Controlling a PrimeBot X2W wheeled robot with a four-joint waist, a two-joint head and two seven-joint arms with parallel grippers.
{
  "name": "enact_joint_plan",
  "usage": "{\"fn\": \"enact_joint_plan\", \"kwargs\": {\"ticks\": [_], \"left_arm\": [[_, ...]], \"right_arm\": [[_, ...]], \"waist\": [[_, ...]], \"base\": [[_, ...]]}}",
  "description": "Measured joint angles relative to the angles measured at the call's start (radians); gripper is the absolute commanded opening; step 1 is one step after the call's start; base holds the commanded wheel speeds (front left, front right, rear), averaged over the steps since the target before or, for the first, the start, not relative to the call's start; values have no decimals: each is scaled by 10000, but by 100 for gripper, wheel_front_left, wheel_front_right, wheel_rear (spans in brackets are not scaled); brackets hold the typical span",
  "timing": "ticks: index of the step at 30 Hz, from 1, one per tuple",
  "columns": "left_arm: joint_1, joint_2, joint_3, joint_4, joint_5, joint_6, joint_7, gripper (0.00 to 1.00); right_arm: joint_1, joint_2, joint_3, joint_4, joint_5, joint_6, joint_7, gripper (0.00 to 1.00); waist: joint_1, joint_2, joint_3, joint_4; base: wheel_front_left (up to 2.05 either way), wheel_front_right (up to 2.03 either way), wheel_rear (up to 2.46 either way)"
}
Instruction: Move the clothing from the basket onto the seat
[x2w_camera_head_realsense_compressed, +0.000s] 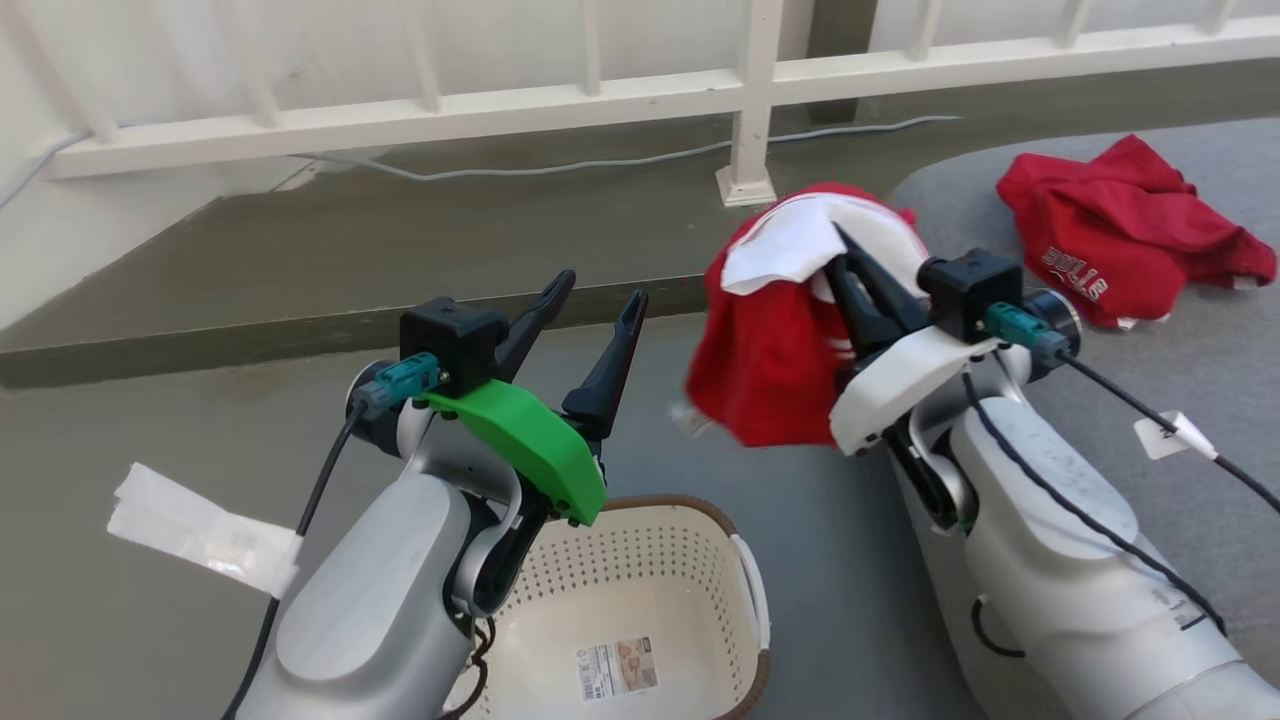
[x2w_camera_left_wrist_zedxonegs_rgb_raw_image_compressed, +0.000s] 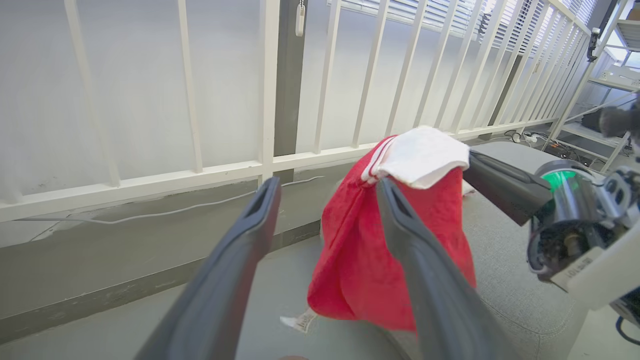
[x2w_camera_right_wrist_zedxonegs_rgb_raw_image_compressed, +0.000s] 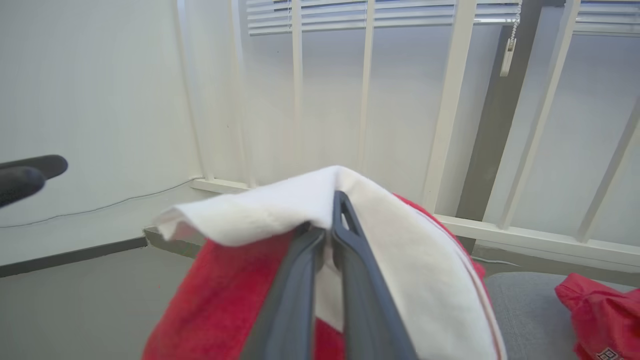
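Head view, with both wrist views. My right gripper (x2w_camera_head_realsense_compressed: 842, 252) is clamped on the red garment with white panels (x2w_camera_head_realsense_compressed: 770, 350). In the right wrist view its two fingers (x2w_camera_right_wrist_zedxonegs_rgb_raw_image_compressed: 295, 290) lie pressed together, a white fold draped over their tips and red cloth hanging below on both sides. The garment hangs free beneath this gripper, and its lower edge with a small white tag (x2w_camera_head_realsense_compressed: 690, 420) is over the grey floor (x2w_camera_head_realsense_compressed: 150, 420), just beside the rounded edge of the seat (x2w_camera_head_realsense_compressed: 1230, 350). I cannot tell whether the cloth touches that edge.

Beyond the right gripper and to its right, the second red garment (x2w_camera_head_realsense_compressed: 1120, 230), with white lettering, lies crumpled on the seat, apart from the held one.

My left gripper (x2w_camera_head_realsense_compressed: 600, 290) stands with its fingers spread apart and nothing between them. In the left wrist view the held garment shows past its right finger.

Below the left gripper, partly under its forearm (x2w_camera_head_realsense_compressed: 370, 600), sits the basket (x2w_camera_head_realsense_compressed: 640, 560), cream with a brown rim. What I see of its bottom is bare but for a printed label (x2w_camera_head_realsense_compressed: 615, 668).

Ahead of both grippers runs a white railing (x2w_camera_head_realsense_compressed: 600, 100), with a pale cable (x2w_camera_head_realsense_compressed: 600, 163) along the floor at its foot.
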Motion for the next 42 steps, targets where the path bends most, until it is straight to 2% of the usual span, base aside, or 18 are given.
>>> {"fn": "enact_joint_plan", "kwargs": {"ticks": [11,16,36,42], "left_arm": [[403,146,-105,-169,-4,-29,-224,100],[554,163,-383,-313,-4,-207,-284,100],[819,192,-957,-721,94,-368,-437,100],[817,150,-1241,-857,142,-378,-410,100]], "right_arm": [[3,-476,-642,-284,-4,-244,0,0],[9,-671,-865,-458,-27,-257,0,0],[248,-1354,-1783,-1154,-109,-510,0,0],[360,-1712,-2366,-1463,-105,-612,0,0]], "waist": [[0,0,28,-874],[0,0,51,-1372],[0,1,259,-3945],[0,0,518,-4612]], "base": [[0,0,0],[0,0,0],[0,0,0],[0,0,0]]}}
